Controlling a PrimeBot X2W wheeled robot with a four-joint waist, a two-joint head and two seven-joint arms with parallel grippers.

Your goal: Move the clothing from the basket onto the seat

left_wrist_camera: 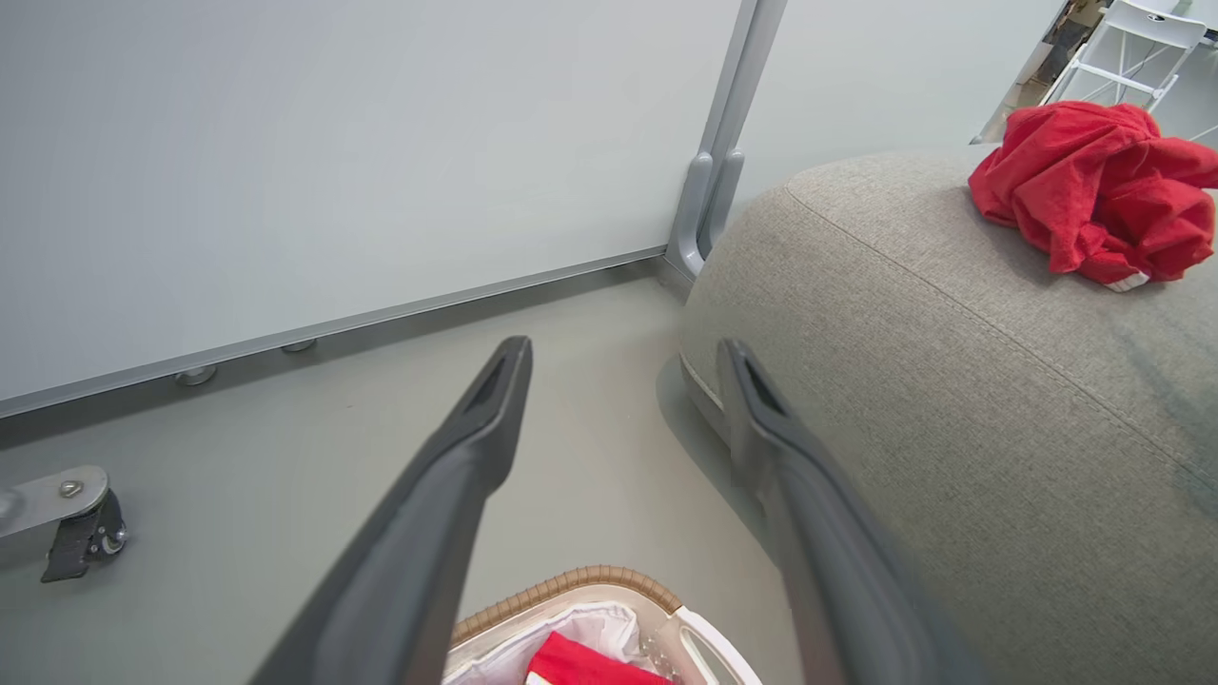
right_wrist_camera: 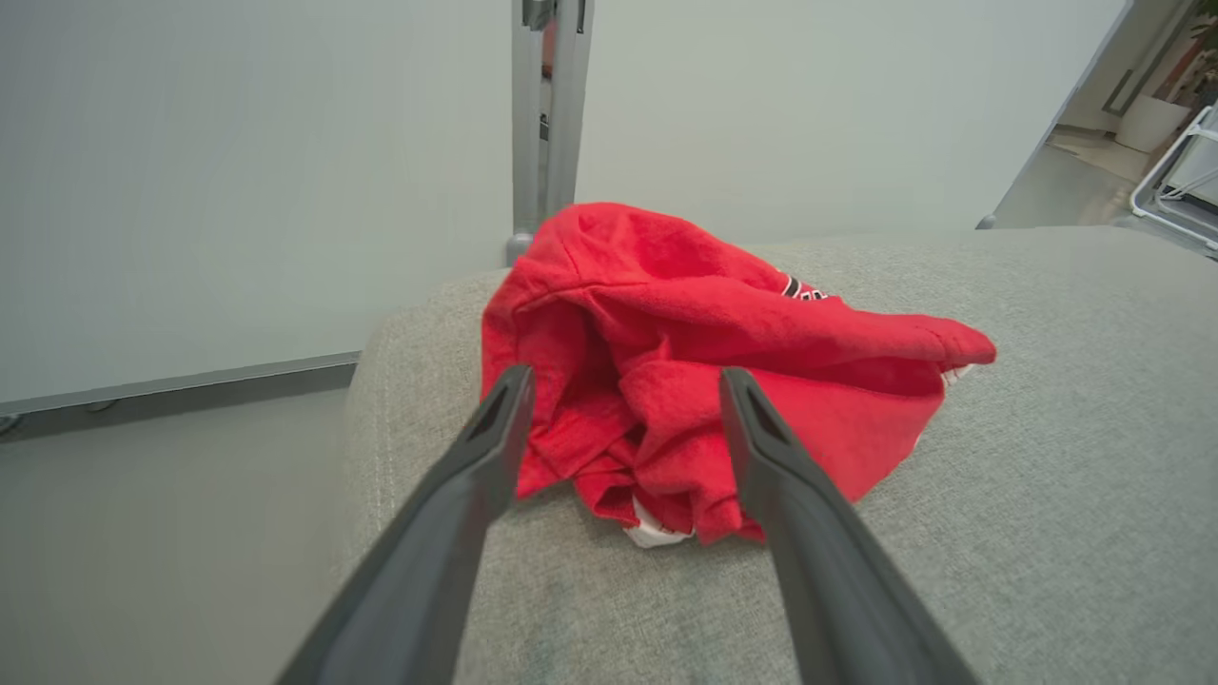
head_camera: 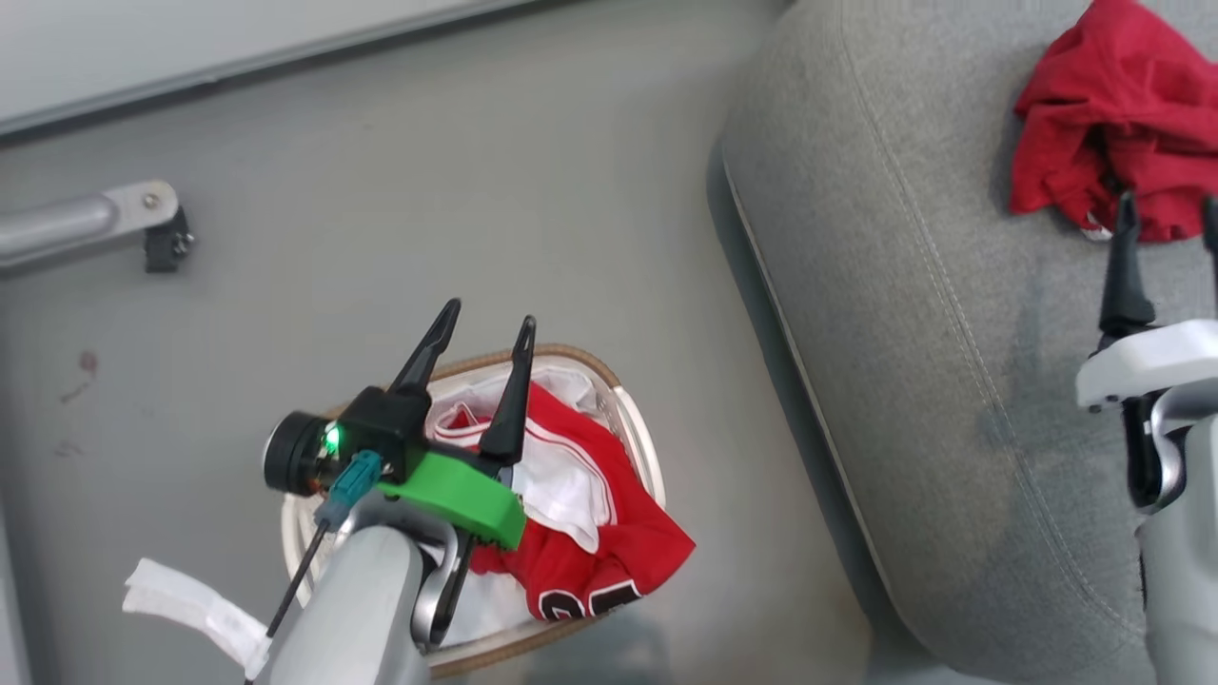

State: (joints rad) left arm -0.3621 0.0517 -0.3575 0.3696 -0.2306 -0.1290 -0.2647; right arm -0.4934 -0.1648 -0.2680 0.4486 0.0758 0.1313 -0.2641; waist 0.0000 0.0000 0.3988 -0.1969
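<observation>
Holds left end effector (head_camera: 489, 314) wide over cream perforated basket (head_camera: 571, 354), right end effector (right_wrist_camera: 625, 376) wide by crumpled red garment (head_camera: 1113, 124) on grey woven seat (head_camera: 904, 285).

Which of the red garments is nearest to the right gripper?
The crumpled red garment on the grey seat, just ahead of the open right gripper. The other red garment lies in the basket, by the left gripper.
</observation>
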